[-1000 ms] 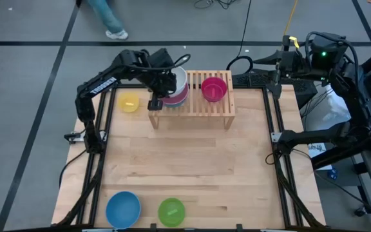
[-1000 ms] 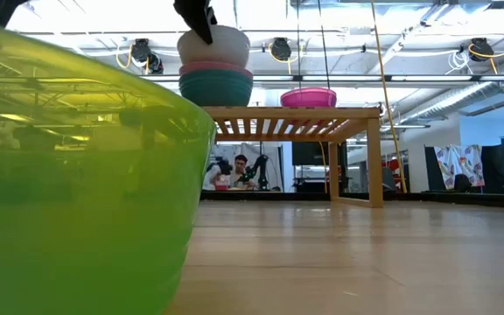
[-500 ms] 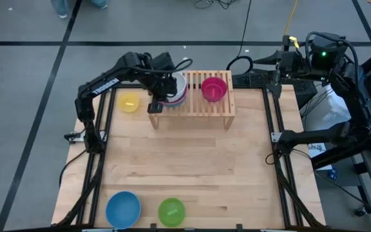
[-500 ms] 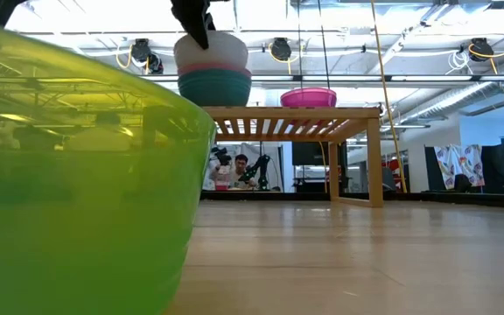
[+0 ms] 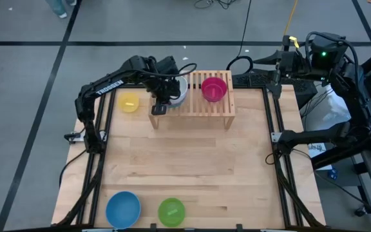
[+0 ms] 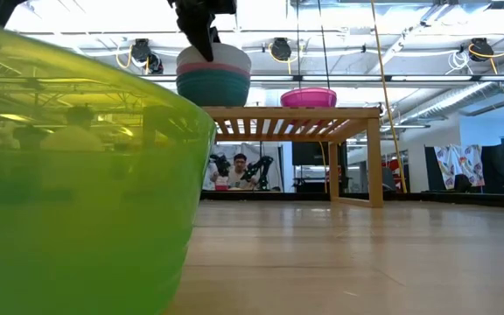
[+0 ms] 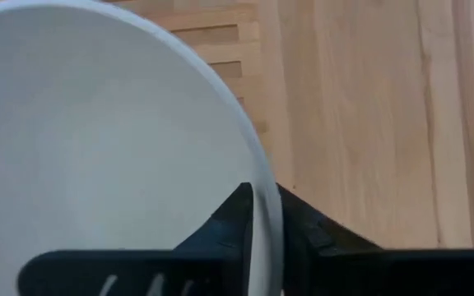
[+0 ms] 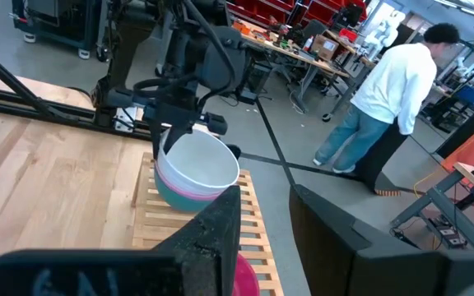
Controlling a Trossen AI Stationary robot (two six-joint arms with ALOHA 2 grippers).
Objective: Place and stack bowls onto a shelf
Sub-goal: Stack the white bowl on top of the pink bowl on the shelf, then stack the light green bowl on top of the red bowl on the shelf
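My left gripper (image 5: 165, 98) is over the left end of the light-wood shelf (image 5: 198, 106), just opening to let go of the white bowl (image 5: 178, 87). That bowl sits nested in a pink bowl (image 6: 213, 68), which sits in a teal one (image 6: 213, 89); the stack rests on the shelf's slats. A magenta-red bowl (image 5: 214, 89) stands on the slats farther right. The yellow bowl (image 5: 129, 102) lies on the table left of the shelf. The blue bowl (image 5: 122, 209) and lime green bowl (image 5: 171, 211) sit at the near edge. My right gripper (image 5: 272, 63) waits open off the far right corner. No purple bowl shows. My left gripper is just releasing the white bowl's rim (image 7: 263, 177) on its near-left side, one finger (image 7: 235, 215) inside the bowl and one (image 7: 307, 234) outside. The fingers come from above, pointing down. The bowl sits upright, nested in the pink bowl of the stack.
The lime green bowl (image 6: 77, 175) fills the low view's left foreground. The middle of the table (image 5: 185, 161) is bare wood. Shelf slats between the stack and the magenta-red bowl, and at the right end (image 5: 227, 96), are free. A person (image 8: 385, 107) stands beyond the table.
My left gripper has come down a little and is starting to open on the rim. The white bowl, which stood high above the pink one, has sunk deeper into the stack and now sits level in it.
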